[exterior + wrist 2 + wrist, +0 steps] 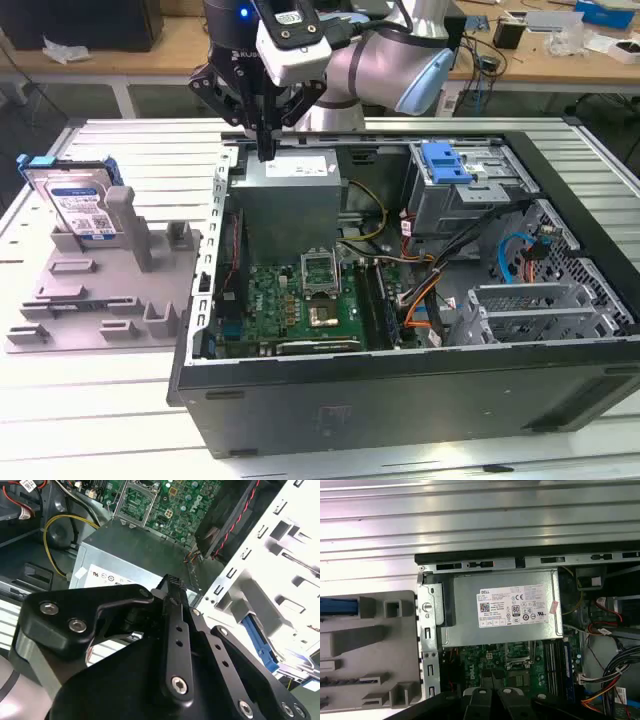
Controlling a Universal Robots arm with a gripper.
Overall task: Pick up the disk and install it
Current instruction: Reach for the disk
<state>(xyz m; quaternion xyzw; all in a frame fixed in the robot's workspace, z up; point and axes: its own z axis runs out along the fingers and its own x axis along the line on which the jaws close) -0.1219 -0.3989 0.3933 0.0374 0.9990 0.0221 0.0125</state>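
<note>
The disk stands tilted on its edge in a grey fixture at the exterior view's left, on the slatted table and well apart from the gripper. It is probably dense and rigid for its size. Its bare metal faces are likely slick, and the mechanism inside would not take a knock well. The blue frame around it looks like thinner plastic that could flex, so the free upper end, pinched across the two flat faces, seems the safest hold. The fixture's posts hide the disk's lower part, and how deep it sits in its slot cannot be made out. In the first wrist view the frame's edge cuts the disk off, leaving a blue strip.

Further right, the gripper hangs above the near edge of the power supply, at the rim of the open case. Its fingers are pressed together with nothing between them.

At the right, a blue bracket sits on top of the drive cage. It and the cables mask the bay below, so the bay's opening is hard to judge.
</note>
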